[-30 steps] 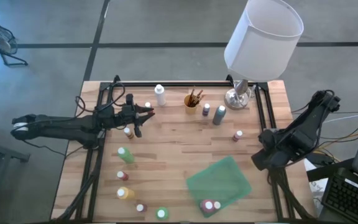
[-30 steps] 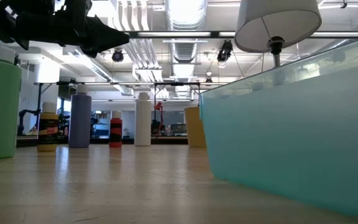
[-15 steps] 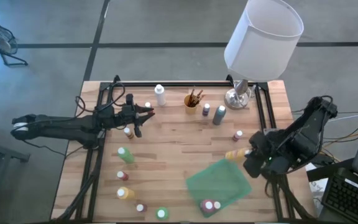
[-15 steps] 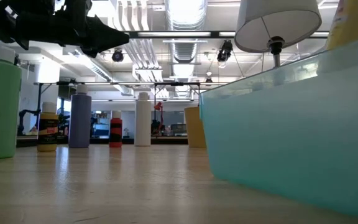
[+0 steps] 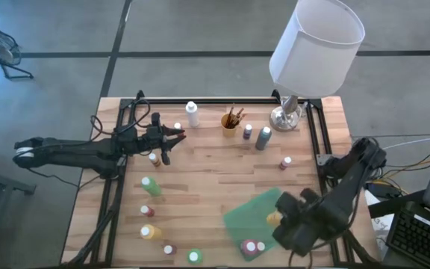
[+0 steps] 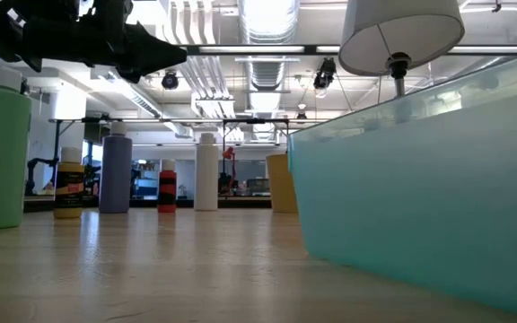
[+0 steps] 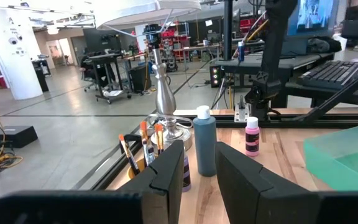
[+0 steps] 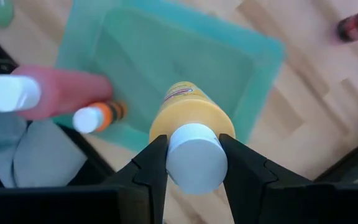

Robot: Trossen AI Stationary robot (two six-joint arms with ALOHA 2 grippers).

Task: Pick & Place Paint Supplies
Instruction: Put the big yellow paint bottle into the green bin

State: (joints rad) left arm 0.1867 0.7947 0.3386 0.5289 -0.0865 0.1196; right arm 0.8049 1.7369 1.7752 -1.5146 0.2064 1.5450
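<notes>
The right gripper clamped a round, glossy yellow paint bottle by its white cap above the translucent teal bin; the left gripper hovered, fingers narrowly parted and empty, at the table's far left.

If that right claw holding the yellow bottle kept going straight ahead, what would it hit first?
Probably the floor of the green bin: the right gripper, shut on the yellow bottle, points into it, though depth is unclear.

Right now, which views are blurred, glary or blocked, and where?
Right wrist view: the yellow paint bottle in the right gripper is fairly sharp, the pink bottle smeared. Low view: the green bin wall fills the right side; ceiling lights glare. High view: evenly lit.
</notes>
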